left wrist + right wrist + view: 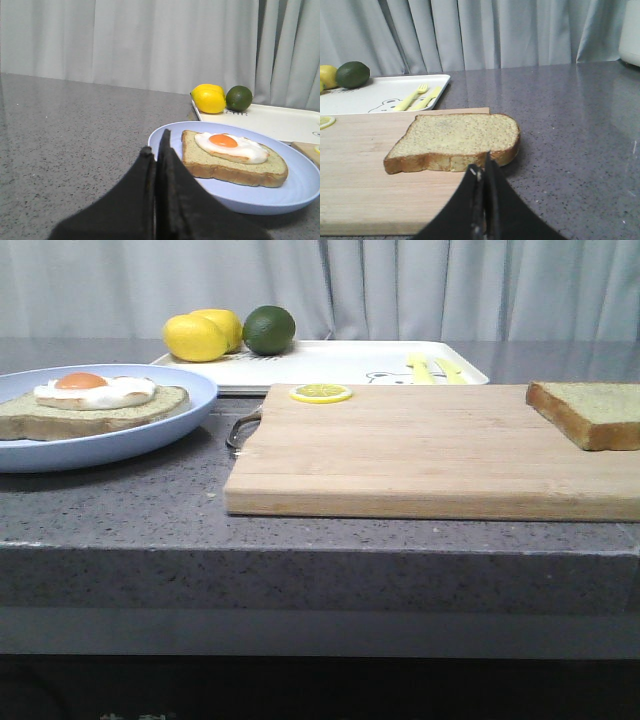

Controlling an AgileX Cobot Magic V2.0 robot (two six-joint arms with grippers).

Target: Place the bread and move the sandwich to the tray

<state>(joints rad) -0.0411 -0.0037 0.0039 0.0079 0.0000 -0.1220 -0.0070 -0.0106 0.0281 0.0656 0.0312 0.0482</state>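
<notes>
The tray point(330, 365) has bare room in its middle; lemons point(200, 335) and a lime point(269, 329) crowd its left end, a yellow fork and knife point(432, 368) its right.

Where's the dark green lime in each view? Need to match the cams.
Front view: the dark green lime sits at the white tray's far left corner, right of the yellow lemons.
Left wrist view: lime at the tray's corner, beyond the pale-blue plate.
Right wrist view: lime near the picture's left edge, on the tray.
Shared landmark: the lemons beside it.
</notes>
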